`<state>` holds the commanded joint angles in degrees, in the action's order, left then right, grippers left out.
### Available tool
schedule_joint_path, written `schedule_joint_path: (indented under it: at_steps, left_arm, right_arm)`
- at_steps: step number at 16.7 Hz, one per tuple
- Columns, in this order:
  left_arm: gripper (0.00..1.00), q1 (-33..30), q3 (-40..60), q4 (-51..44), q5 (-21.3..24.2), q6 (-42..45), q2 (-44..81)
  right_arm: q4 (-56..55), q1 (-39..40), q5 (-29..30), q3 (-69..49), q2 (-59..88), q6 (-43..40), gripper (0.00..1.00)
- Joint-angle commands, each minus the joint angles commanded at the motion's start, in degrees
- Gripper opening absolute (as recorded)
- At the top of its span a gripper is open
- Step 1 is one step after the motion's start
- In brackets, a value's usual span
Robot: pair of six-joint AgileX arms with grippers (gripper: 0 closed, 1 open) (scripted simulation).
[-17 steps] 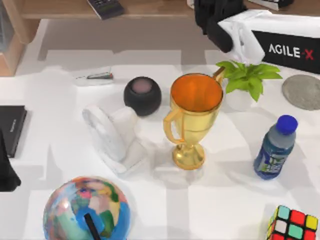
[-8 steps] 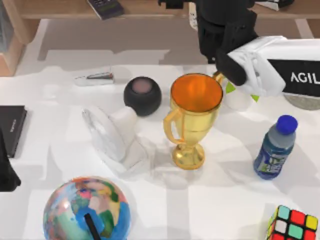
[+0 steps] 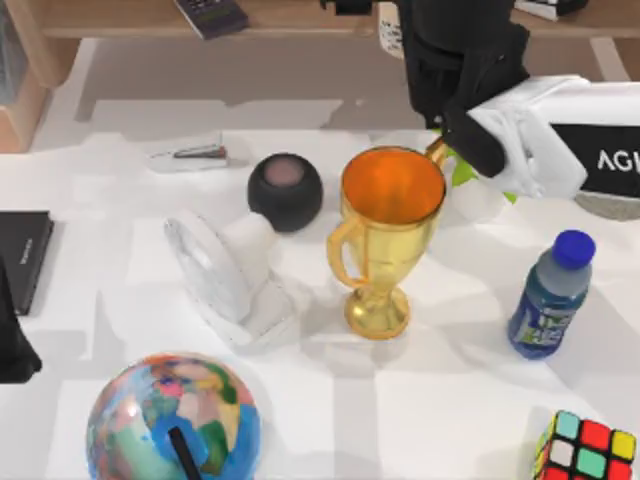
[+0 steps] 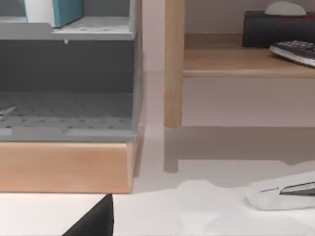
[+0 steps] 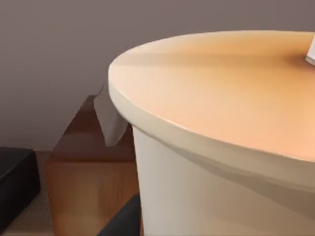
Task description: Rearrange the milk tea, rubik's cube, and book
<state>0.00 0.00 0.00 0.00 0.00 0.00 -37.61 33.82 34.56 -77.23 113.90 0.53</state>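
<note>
Right gripper [image 3: 425, 45] is up at the far edge of the table, right of centre, a black mass reaching over the wooden shelf [image 3: 300, 18] just beyond the gold trophy [image 3: 385, 235]; whether it is spread or pressed together, I cannot tell. The milk tea [image 5: 221, 147] sits right in front of it: the right wrist view looks straight onto the cup's pale cream wall and broad flat lid, very close, with a wooden block behind. Contact between them can't be made out. The top view offers what the wrist cameras don't: the rubik's cube [image 3: 588, 450] down at the near right corner, well apart from the gripper, with the blue-capped bottle [image 3: 550, 295] standing between the two. It also shows a painted globe [image 3: 172, 420] at the near left, a round black speaker [image 3: 285, 190] left of the trophy, and a flat black book [image 3: 22, 255] at the left edge. The left arm [image 3: 12, 345] is parked at that left edge, its gripper's state impossible to read. The left wrist view supplies the book [image 4: 66, 11], teal, standing upright in a grey shelf unit's upper compartment, and a remote [image 4: 295, 46] on the wooden shelf. For writing, the right arm's casing reads "AGI" [image 3: 610, 160] before the edge cuts it off; the bottle's label is illegible.
</note>
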Motion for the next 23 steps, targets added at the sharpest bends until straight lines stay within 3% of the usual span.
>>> schedule_joint_path:
  at_steps: [7,13,18,23]
  left_arm:
    - [1.00,0.0,0.0,0.0,0.0,0.0,0.0]
    - [1.00,0.0,0.0,0.0,0.0,0.0,0.0]
    - [1.00,0.0,0.0,0.0,0.0,0.0,0.0]
    - [1.00,0.0,0.0,0.0,0.0,0.0,0.0]
  right_arm:
    - [-17.3,-8.1,-15.0,16.7,-9.1,-0.9,0.00]
    - [-31.0,-22.9,-26.4,31.7,-9.0,-1.2,0.00]
    - [-32.7,-31.9,-31.4,35.6,-2.0,-0.3,0.00]
    - [-32.8,-33.1,-32.0,35.3,-0.8,-0.1,0.00]
